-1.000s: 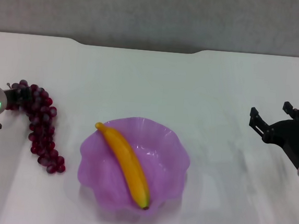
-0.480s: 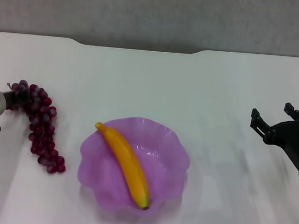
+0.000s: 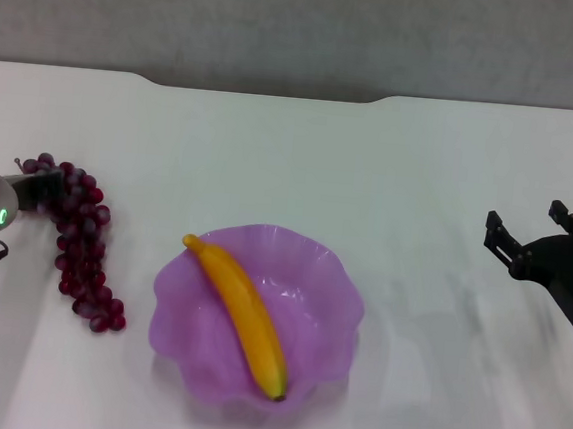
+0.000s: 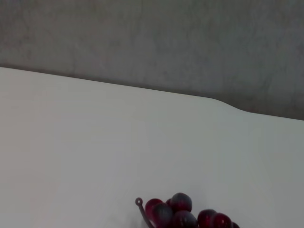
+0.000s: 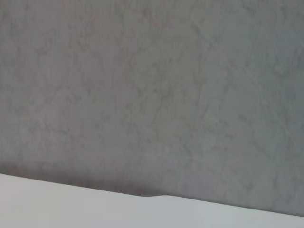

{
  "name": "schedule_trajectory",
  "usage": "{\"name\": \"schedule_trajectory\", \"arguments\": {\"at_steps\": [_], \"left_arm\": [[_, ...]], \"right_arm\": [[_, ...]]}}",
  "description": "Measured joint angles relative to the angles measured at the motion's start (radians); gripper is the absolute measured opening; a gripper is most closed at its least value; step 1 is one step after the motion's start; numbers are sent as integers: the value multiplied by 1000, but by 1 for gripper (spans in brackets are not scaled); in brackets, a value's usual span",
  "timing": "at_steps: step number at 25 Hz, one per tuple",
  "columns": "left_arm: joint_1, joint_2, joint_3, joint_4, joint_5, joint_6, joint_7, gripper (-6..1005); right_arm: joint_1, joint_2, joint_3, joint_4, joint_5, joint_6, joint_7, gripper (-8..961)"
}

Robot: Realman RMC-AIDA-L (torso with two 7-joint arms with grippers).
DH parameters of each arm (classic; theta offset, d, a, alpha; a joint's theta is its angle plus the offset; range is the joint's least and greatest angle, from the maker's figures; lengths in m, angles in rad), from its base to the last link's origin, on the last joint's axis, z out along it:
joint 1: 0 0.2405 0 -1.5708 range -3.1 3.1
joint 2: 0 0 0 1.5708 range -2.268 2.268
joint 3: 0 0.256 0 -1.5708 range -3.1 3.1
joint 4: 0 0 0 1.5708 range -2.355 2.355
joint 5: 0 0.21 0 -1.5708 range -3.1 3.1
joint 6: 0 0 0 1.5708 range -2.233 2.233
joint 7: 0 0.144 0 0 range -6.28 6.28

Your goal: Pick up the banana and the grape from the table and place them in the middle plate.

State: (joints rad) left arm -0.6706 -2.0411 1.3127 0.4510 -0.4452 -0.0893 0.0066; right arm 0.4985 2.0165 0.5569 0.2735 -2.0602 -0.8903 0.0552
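Already the banana (image 3: 240, 316) lies inside the middle plate (image 3: 331, 301), stretched on a diagonal from the rim on the far left side down to the near edge, its dark tip pointing toward the robot. That purple plate with its wavy rim sits on the table (image 3: 301, 166), roughly centred in front of the robot and close to the near side. Off to its left, well apart from the plate, the grape (image 3: 80, 242) rests on the white surface as a long dark red bunch, running from a thicker far end down to a thin tail that trails toward the plate. The left gripper (image 3: 40, 189) is right at that far end, its dark tip up against the topmost berries, with the silver wrist and a green light behind it at the table's left edge; whether its fingers are clamped on the bunch or only touching it, I cannot tell from where I stand. From the left wrist view only the upper few berries and a curl of stem (image 4: 140, 207) show against the bare tabletop. Over on the far right, the right gripper (image 3: 533, 241) hangs above the table with its black fingers spread apart and nothing between them, well away from plate and fruit
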Motion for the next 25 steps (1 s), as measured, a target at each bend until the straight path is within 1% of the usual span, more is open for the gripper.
{"name": "schedule_trajectory", "arguments": {"at_steps": [4,7,15,21,25], "left_arm": [[10,-1,2,1,-7,26,-1,151],[30,-1,25,22,-29,44,-2,147],[123,0,134,167,-94,62,-4,136],[152,1,145,212,-96,64,-5,134],[189,1,162,276,-96,64,-5,132]], "right_arm": [[-1,0,-1,0,0,0,0,799],[-1,-1,-7,-1,0,-1,0,798],[-2,-1,-12,-2,0,-1,0,795],[-3,-1,-12,-4,0,-1,0,756],[-3,-1,-12,-4,1,0,0,753]]}}
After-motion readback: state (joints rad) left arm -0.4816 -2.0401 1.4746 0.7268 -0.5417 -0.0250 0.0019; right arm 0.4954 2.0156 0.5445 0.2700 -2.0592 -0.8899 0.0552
